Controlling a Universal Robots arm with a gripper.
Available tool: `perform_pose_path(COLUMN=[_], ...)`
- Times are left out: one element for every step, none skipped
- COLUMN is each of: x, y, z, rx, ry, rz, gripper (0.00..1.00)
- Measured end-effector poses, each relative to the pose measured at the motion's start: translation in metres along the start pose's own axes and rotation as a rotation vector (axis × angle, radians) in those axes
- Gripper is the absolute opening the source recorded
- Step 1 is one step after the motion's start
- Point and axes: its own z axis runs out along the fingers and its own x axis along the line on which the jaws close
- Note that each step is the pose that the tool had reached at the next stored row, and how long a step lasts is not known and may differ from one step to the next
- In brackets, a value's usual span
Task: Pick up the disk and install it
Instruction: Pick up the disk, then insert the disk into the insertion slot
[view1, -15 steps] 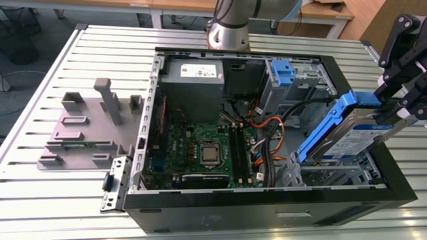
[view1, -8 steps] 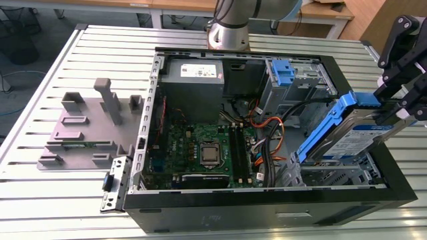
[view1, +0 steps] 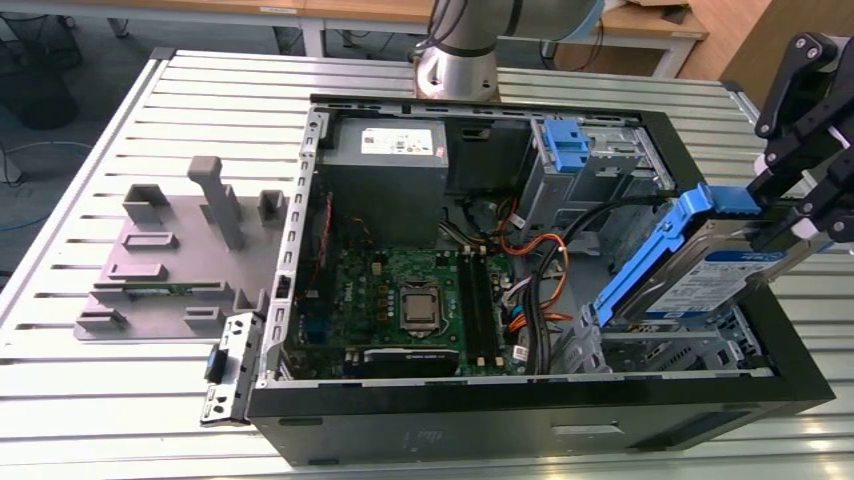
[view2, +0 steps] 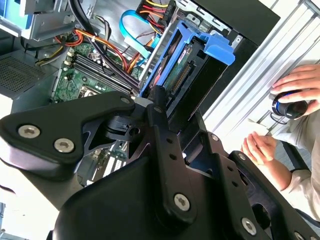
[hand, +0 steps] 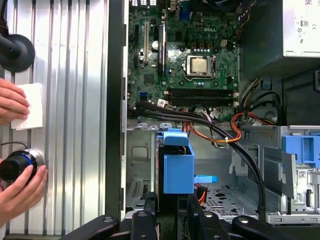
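The disk (view1: 698, 272) is a silver drive with a blue-and-white label and blue rails. It hangs tilted, its lower end over the drive cage (view1: 681, 352) at the case's corner on the exterior view's right. My black gripper (view1: 785, 232) is shut on its upper end. In the second wrist view the disk (view2: 176, 67) slants down toward the case beyond the fingers (view2: 159, 107). The first wrist view has the disk (hand: 178, 167) edge-on, its blue rail facing the camera, with the gripper (hand: 172, 217) clamped below it and the open bay around it.
The open computer case (view1: 534, 410) holds a motherboard (view1: 407, 300), a grey power-supply box (view1: 387, 150), black and orange cables (view1: 547, 260) and a bare blue bracket (view1: 567, 150). A grey fixture (view1: 187, 250) lies at the exterior view's left. A person's hands (hand: 15, 185) rest beside the case.
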Motion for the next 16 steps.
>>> perform_pose_path(x=[0.0, -0.0002, -0.0006, -0.001, -0.0012, -0.0011, -0.0011, -0.0011, -0.0011, -0.0011, -0.0012, -0.0012, -0.0011, -0.0011, -0.001, -0.0009], y=[0.0, 0.0, -0.0001, -0.0001, -0.0001, -0.0001, -0.0001, -0.0001, -0.0001, -0.0001, -0.0001, -0.0001, -0.0002, -0.0002, -0.0003, -0.0003], z=[0.0001, 0.0002, 0.0003, 0.0006, 0.001, 0.001, 0.001, 0.001, 0.001, 0.001, 0.0014, 0.002, 0.0028, 0.004, 0.0055, 0.0068], rx=[0.0, 0.0, 0.0, 0.0, 0.0001, 0.0001, 0.0001, 0.0001, 0.0001, 0.0001, 0.0001, 0.0001, 0.0001, 0.0002, 0.0001, 0.0001], ry=[0.0, 0.0, 0.0002, 0.0002, -0.0002, -0.0001, -0.0001, 0.0, 0.0, -0.0001, -0.0001, -0.0001, 0.0001, 0.0001, 0.0001, 0.0], rz=[0.0, 0.0, 0.0, 0.001, 0.002, 0.003, 0.003, 0.003, 0.003, 0.003, 0.003, 0.003, 0.003, 0.003, 0.003, 0.003], gripper=[0.35, 0.35, 0.35, 0.35, 0.35, 0.35, 0.35, 0.35, 0.35, 0.35, 0.35, 0.35, 0.35, 0.35, 0.35, 0.35])
